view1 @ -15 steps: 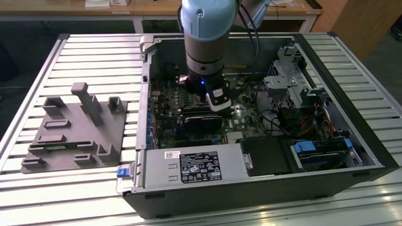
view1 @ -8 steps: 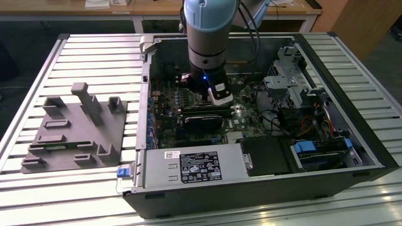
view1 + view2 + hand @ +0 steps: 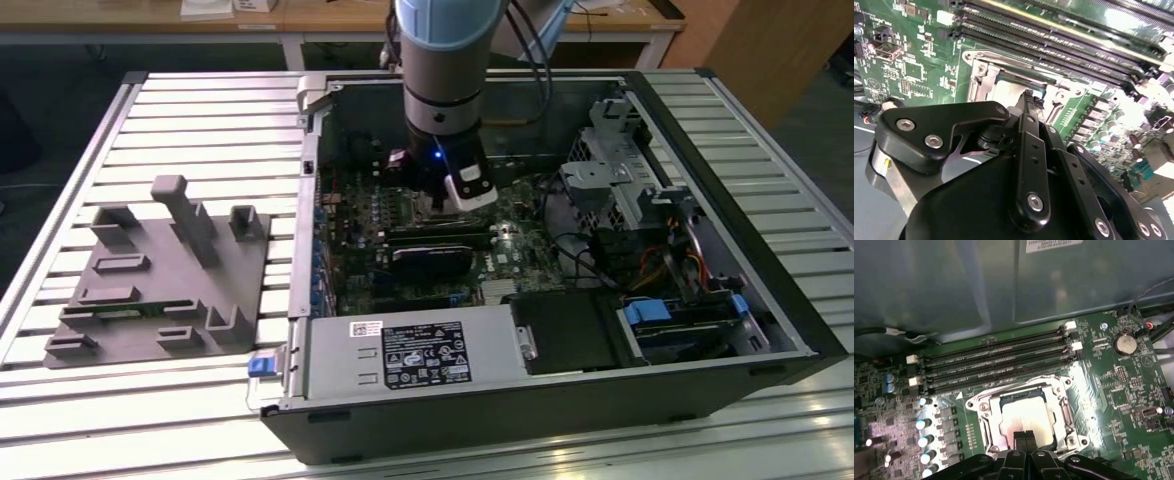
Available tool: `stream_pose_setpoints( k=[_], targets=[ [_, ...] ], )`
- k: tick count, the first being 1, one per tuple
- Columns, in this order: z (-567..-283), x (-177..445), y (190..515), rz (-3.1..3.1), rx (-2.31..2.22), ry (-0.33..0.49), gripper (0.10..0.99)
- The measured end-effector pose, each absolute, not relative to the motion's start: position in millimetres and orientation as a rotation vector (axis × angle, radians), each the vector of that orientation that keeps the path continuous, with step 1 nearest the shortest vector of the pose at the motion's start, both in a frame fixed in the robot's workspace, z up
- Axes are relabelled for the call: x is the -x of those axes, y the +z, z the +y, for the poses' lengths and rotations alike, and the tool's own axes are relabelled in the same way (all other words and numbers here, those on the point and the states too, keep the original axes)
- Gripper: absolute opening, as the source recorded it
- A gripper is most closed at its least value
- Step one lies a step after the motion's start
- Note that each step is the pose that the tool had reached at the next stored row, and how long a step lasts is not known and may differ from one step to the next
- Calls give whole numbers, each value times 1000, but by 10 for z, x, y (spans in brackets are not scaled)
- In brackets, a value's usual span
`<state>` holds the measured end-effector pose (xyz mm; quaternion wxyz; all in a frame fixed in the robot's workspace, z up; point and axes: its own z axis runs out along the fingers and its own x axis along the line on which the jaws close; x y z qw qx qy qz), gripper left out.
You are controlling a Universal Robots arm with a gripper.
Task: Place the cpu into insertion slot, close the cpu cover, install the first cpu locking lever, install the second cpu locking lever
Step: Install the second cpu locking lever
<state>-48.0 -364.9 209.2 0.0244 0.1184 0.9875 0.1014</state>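
Nearest the lens in the second wrist view is the black, hinged-link metal gripper (image 3: pixel 1029 97), its matte bars joined by bright round pins. In the first wrist view its two fingertips (image 3: pixel 1025 436) stand pressed side by side with no gap, closed on nothing, their ends on or just above the near edge of the chip.

Taking the small square black-rimmed insertion slot (image 3: pixel 1024 417) as the landmark and reading the first wrist view from left to right:

- Left of the slot stands a row of small silver-topped cylindrical capacitors (image 3: pixel 924 425) on the green circuit board (image 3: pixel 1114 390).
- In the slot lies the flat square cpu with a silvery-grey metal top (image 3: pixel 1026 417), level and seated within the rim. In my judgement the placing step is done.
- Around the chip sits the thin silvery metal frame of the cpu cover (image 3: pixel 1061 405), its square window showing the chip. It appears to lie down over the socket; whether it is latched I cannot tell.
- Beyond the slot run four long black memory slots (image 3: pixel 999 365), ribbed and parallel.
- Right of the slot is a round silver coin cell (image 3: pixel 1125 344).

In the exterior view, the grey arm (image 3: pixel 447 90) reaches straight down into the open black computer case (image 3: pixel 561 400), a posture suited to pressing on the socket from above.
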Motion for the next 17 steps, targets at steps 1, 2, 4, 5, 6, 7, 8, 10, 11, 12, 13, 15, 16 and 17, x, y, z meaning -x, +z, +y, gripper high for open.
stream_pose_setpoints(
  k=[1,2,4,5,6,7,8,10,11,12,13,15,16,17],
  targets=[
    [-3625,474,2092,3055,-366,305,106],
    [-3600,467,2092,3055,-366,297,106],
    [-3554,452,2092,3056,-365,282,106],
    [-3543,444,2092,3056,-365,275,106],
    [-3537,438,2092,3056,-365,272,106],
    [-3530,430,2092,3056,-365,270,106],
    [-3522,417,2092,3056,-365,268,106],
    [-3505,394,2091,3056,-365,266,106],
    [-3503,394,2091,3056,-365,266,106],
    [-3503,393,2091,3056,-365,266,106],
    [-3502,393,2091,3056,-365,266,106],
    [-3493,389,2092,3056,-365,265,106],
    [-3492,388,2091,3056,-365,266,106],
    [-3492,388,2092,3056,-365,266,106]
  ],
)
